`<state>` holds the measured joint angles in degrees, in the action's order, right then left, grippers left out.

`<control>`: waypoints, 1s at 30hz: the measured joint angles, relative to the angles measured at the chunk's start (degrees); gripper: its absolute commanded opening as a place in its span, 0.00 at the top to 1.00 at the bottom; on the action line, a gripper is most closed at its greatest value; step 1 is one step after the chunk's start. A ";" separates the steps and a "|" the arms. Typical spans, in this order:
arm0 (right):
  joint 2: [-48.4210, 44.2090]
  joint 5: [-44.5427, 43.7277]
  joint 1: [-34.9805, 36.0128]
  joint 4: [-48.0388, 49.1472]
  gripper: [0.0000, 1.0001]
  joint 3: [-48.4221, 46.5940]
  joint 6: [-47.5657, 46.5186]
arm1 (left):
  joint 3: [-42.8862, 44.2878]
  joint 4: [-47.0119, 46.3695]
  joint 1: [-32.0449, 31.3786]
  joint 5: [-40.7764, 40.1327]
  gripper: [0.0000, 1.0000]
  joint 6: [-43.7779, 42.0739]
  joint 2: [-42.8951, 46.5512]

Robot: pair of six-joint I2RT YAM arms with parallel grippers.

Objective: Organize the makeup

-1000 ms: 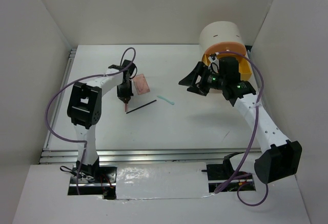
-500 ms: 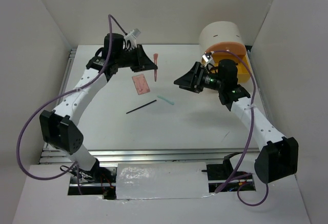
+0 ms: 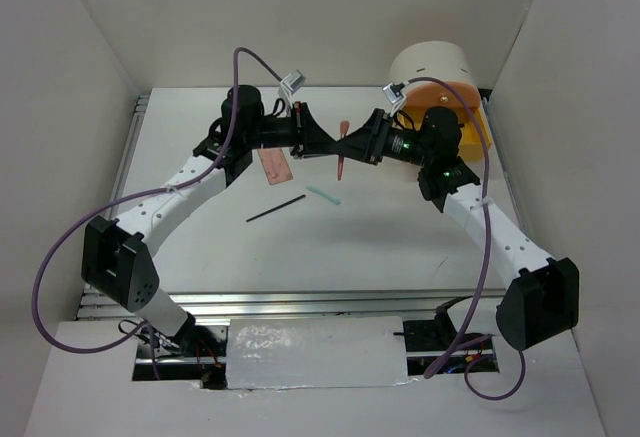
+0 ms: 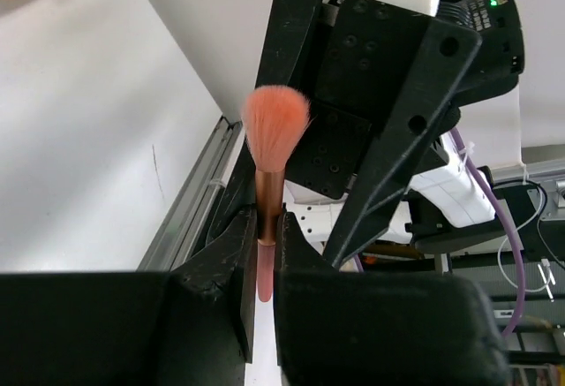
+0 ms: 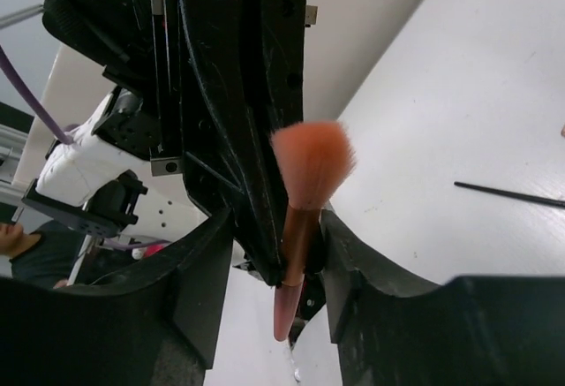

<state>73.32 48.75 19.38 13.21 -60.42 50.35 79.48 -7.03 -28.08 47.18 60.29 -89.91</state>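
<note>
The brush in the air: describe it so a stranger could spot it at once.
Start at the round cream drawer unit, back right on the table. Just left of it, the left gripper holds a brush above the table. It alone is raised and has a fluffy pink head; the pink palette, black pencil and mint stick lie flat.

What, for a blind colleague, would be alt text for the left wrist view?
The left gripper pinches a pink-bristled brush by its handle, bristles up. Facing it, the right gripper is open, its black fingers flanking the brush.
</note>
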 measured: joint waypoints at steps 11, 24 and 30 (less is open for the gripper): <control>-1.27 1.55 0.04 2.73 0.32 1.68 0.59 | 1.75 -0.57 0.09 -0.28 1.00 1.16 0.00; -2.73 2.54 0.13 3.10 0.75 2.69 0.11 | 4.74 0.13 0.13 -1.07 1.00 1.16 -0.02; -2.78 2.29 0.13 2.89 1.00 2.67 0.81 | 4.68 0.28 0.20 -1.44 0.89 -0.11 -0.02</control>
<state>70.54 51.05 19.51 16.10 -57.76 51.16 84.16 -6.74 -27.88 45.74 60.18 -89.93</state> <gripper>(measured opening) 0.126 0.174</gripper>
